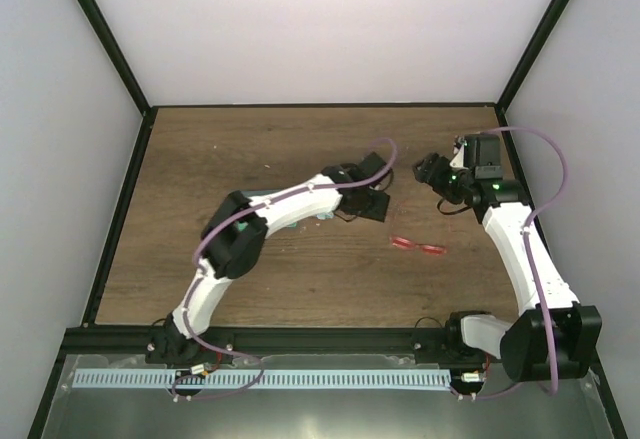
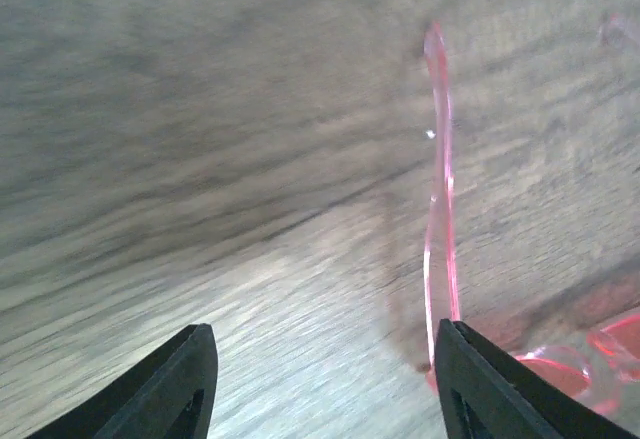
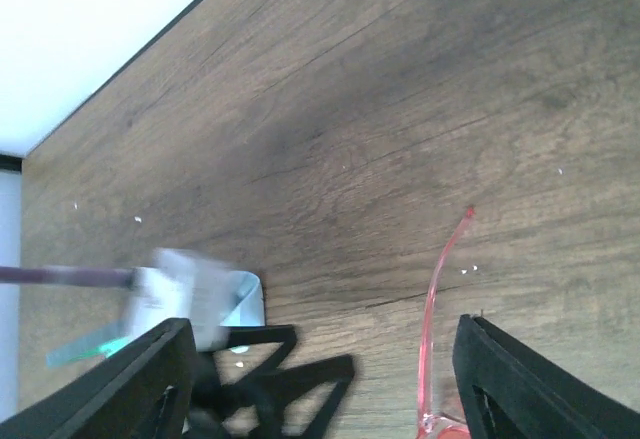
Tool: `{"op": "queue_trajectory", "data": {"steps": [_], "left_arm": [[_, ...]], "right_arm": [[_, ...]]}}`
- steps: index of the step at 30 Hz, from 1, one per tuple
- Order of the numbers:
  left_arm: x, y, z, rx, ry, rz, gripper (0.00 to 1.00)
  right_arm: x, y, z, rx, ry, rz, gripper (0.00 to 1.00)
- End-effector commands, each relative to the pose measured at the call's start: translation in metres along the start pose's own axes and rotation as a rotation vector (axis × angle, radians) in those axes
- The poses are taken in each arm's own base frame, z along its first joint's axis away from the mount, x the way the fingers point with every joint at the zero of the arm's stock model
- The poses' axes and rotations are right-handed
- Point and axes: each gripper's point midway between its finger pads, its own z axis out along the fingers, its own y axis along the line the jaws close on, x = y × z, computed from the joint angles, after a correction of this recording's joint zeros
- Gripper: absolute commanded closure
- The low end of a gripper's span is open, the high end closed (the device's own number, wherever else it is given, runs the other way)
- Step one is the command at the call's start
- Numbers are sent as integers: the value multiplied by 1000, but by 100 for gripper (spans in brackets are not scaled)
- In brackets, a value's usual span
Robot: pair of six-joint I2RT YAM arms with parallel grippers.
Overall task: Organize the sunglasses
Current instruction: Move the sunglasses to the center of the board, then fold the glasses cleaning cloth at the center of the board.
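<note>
Approach step, with left gripper [image 2: 322,331] and right gripper [image 3: 325,323] spread wide beside the sunglasses [image 1: 418,246] (nothing held); next, pinching the frame gently.

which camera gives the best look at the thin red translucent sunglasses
Top external: only it shows the whole thin red translucent sunglasses, though small. Left wrist shows one temple arm and part of the front; right wrist, just one temple arm.
</note>
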Motion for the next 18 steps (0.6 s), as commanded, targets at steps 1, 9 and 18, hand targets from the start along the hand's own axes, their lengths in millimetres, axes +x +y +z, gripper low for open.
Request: {"op": "queue_trajectory", "data": {"steps": [1,9,18], "left_arm": [[-19,46,-53,-25,-99,-109,38],[4,119,-133,-112,-240,-205,39],[27,198,-171,-146,-299,-366,39]], "right_arm": [[3,13,3,-75,-11,-49,32],[60,53,68,-56,196,-225,49],[123,100,142,-13,346,-426,49]]}}
